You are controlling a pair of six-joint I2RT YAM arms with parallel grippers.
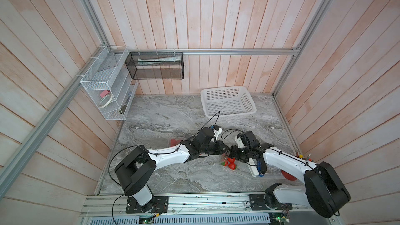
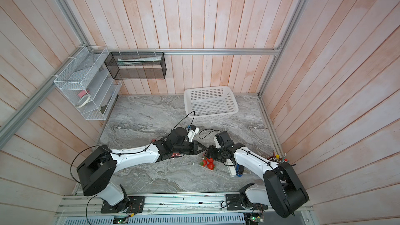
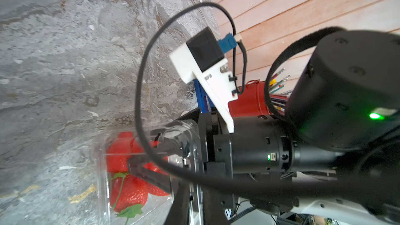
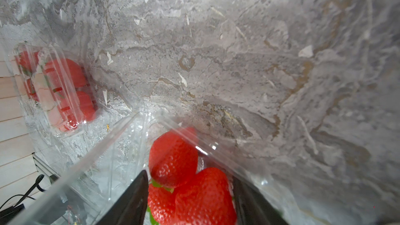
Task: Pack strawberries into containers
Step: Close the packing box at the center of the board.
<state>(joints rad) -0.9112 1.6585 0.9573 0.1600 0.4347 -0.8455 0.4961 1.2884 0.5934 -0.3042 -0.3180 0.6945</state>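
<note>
A clear container (image 4: 218,148) with strawberries (image 4: 173,159) in it stands on the marble between the two arms; in both top views the berries (image 1: 230,162) (image 2: 209,163) show just in front of the grippers. My right gripper (image 4: 190,176) straddles this container, a finger on each side of the berries, part open. Its clear lid (image 4: 97,152) stands raised. My left gripper (image 3: 194,189) reaches in from the left (image 1: 227,148), its fingers close together with the lid's rim between them. A second container (image 4: 56,89), shut and full of strawberries, lies behind the left arm (image 1: 174,142).
A white perforated basket (image 1: 227,102) stands at the back right. A red pencil cup (image 1: 289,175) sits under the right arm by the right wall, with a white bar (image 1: 253,170) and a blue object (image 1: 260,167) beside it. Wire racks (image 1: 108,83) hang on the left wall.
</note>
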